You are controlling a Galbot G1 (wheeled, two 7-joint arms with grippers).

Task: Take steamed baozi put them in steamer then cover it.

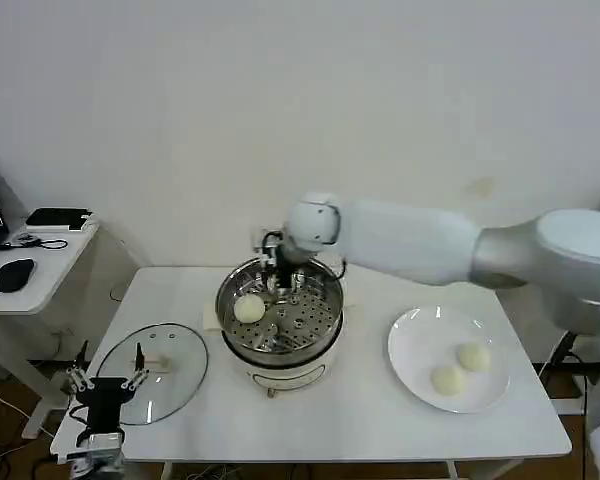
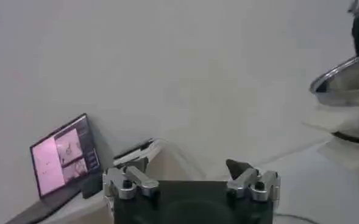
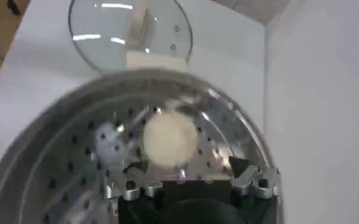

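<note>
Our right gripper (image 3: 191,182) has its fingers (image 3: 257,180) spread wide with nothing between them, hanging inside the back part of the steamer (image 1: 279,312). In the right wrist view one baozi (image 3: 169,138) lies on the perforated floor just ahead of those open fingers, apart from them. From the head view we see that same bun (image 1: 249,309) resting on the robot's left side of the steel pot, while the right gripper (image 1: 283,277) dips over the far rim, its white arm reaching in from the right.

Moving outward, the steamer stands at the middle of the white counter (image 1: 340,410). To its right sits the white plate (image 1: 420,345), and two more baozi (image 1: 461,368) wait on it, side by side near its front.

On the other side, the glass lid (image 1: 150,372) lies flat on the counter, just beside the steamer. Our left gripper (image 1: 105,381) hovers at the near left corner over the lid's front edge, fingers (image 2: 250,181) spread and empty, idle. Beyond it, a laptop (image 2: 63,156) glows on a side desk (image 1: 35,265).
</note>
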